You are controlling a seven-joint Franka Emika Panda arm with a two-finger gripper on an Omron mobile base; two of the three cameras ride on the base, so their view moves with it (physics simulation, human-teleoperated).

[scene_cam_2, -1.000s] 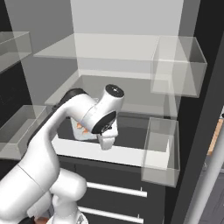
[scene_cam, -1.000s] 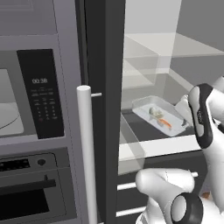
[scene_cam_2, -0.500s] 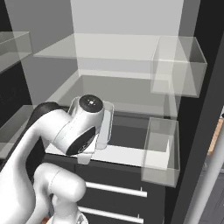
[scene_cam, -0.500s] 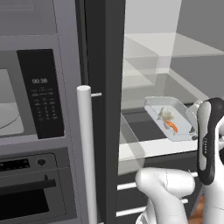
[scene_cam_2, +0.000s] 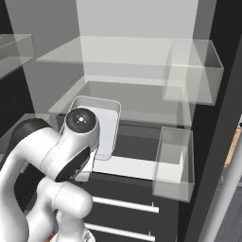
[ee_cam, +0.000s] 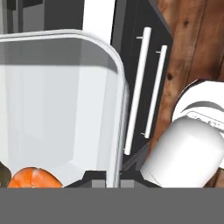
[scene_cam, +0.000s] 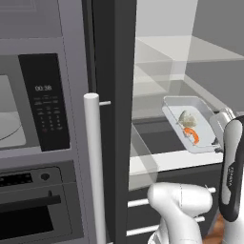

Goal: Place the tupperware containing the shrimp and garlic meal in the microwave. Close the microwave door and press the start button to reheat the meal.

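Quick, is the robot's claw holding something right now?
Gripper: shut on the rim of the tupperware, with the shrimp inside.

The tupperware point(scene_cam: 202, 143) looks like clear, glossy plastic, its rim catching pale highlights; the shrimp point(scene_cam: 191, 135) inside has a smooth orange sheen, and the garlic point(scene_cam: 187, 116) beside it is a dull, chalky white; the microwave point(scene_cam: 33, 102) wears a matt grey metal-like face, with a flat black keypad panel point(scene_cam: 44, 101) that reads as smooth plastic; the tall handle point(scene_cam: 94, 167) is pale and satin, with no glare; the fridge shelves point(scene_cam_2: 127, 56) and door bins point(scene_cam_2: 191, 71) are see-through, like thin glass or acrylic; the floor point(ee_cam: 192, 39) is brown wood with visible grain; the robot arm point(scene_cam_2: 52, 156) is smooth white plastic with a soft shine.
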